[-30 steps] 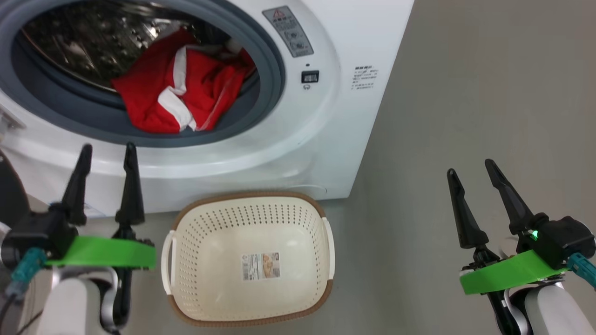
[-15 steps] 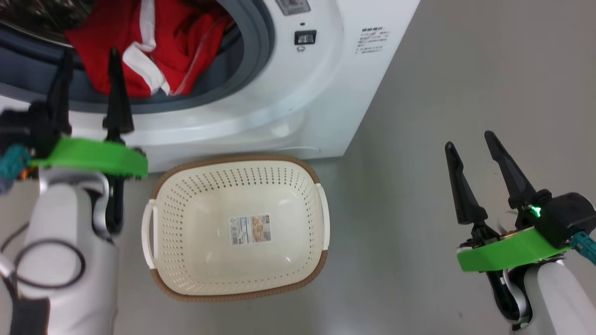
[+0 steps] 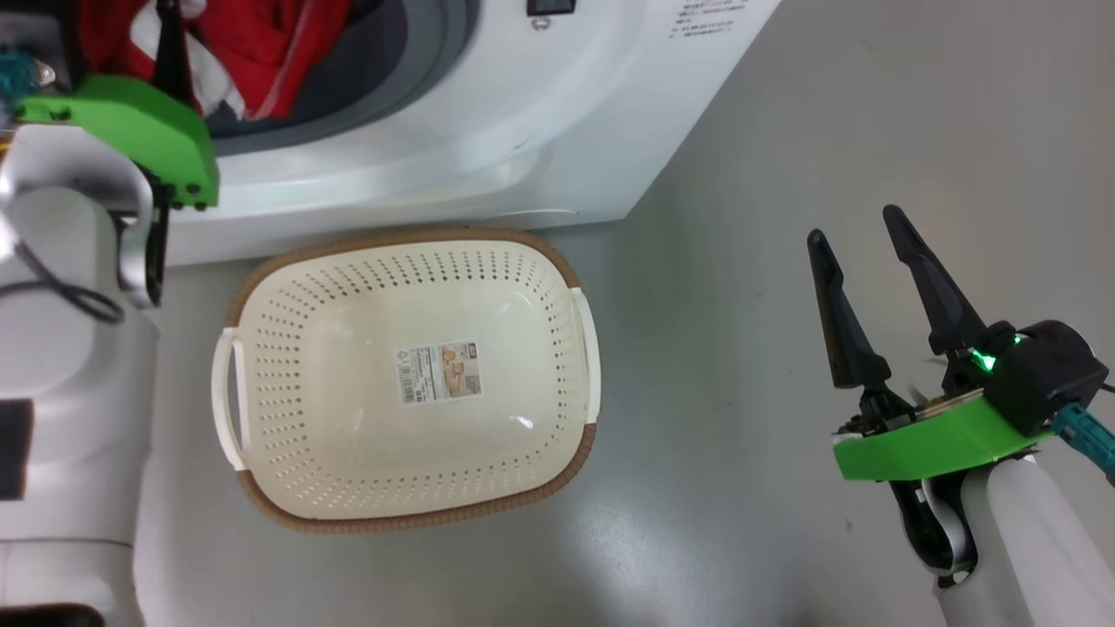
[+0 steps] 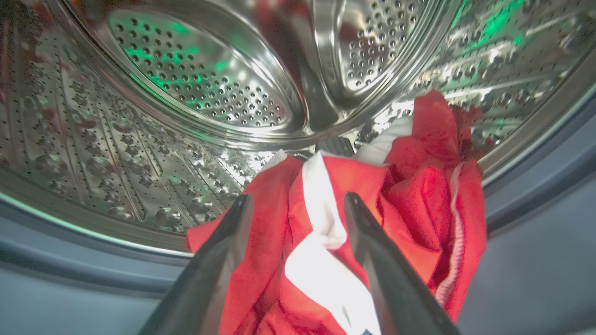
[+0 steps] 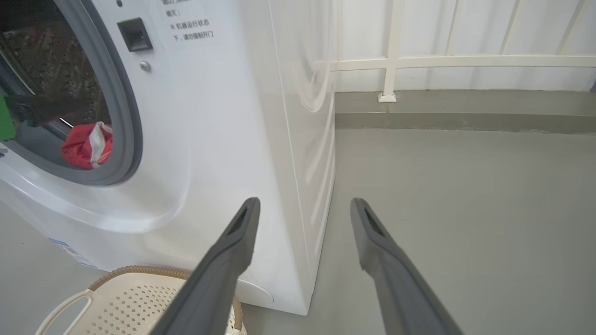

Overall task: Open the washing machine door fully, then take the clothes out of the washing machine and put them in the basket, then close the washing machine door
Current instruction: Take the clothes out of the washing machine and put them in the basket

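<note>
The washing machine [image 3: 488,104] stands open, and its door is out of view. Red and white clothes [image 4: 419,195] lie at the front of the steel drum [image 4: 186,93], partly over the grey rubber ring. My left gripper [image 4: 298,197] is open inside the opening, its fingers on either side of a white stripe of the clothes, apart from the fabric. Its green wrist plate [image 3: 131,122] shows at the machine's front. The cream basket [image 3: 418,237] sits empty on the floor below the opening. My right gripper [image 3: 854,224] hangs open and empty over the floor, to the right of the basket.
The machine's white right side [image 5: 298,139] is just left of my right gripper [image 5: 305,201]. Grey floor [image 5: 465,209] stretches to the right, up to a low kerb and a white railing [image 5: 391,60]. The basket's rim [image 5: 135,270] lies against the machine's base.
The head camera has tipped down, so the whole picture has shifted. My left arm has reached forward from in front of the machine into its opening, up to the clothes. Both grippers have stayed open.
</note>
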Available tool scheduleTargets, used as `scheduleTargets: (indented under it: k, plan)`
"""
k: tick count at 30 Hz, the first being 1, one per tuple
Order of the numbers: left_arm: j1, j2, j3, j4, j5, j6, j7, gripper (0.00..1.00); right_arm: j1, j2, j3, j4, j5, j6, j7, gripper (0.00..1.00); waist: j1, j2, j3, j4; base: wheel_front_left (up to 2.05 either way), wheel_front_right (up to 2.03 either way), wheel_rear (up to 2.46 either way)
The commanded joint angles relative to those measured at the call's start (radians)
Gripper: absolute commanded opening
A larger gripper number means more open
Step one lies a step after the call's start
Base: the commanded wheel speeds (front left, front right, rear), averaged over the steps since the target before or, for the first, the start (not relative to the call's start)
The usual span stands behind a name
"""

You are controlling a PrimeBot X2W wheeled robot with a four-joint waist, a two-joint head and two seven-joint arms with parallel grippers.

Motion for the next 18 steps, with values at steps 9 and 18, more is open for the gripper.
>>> scheduleTargets:
  k: [9,18]
  plan:
    - [-0.091,0.109,-0.039,0.111,0.064,0.024,0.137,1.0,-0.027,0.015,0.044,-0.014,0.023,0.006,-0.006,1.0,0.0001,0.0,0.048,-0.039,0.0,0.0,0.0]
    - [-0.123,0.161,-0.073,0.176,0.098,0.045,0.194,0.65,-0.043,0.027,0.063,-0.002,0.038,0.006,-0.006,1.0,0.0001,0.0,0.069,-0.059,0.0,0.0,0.0]
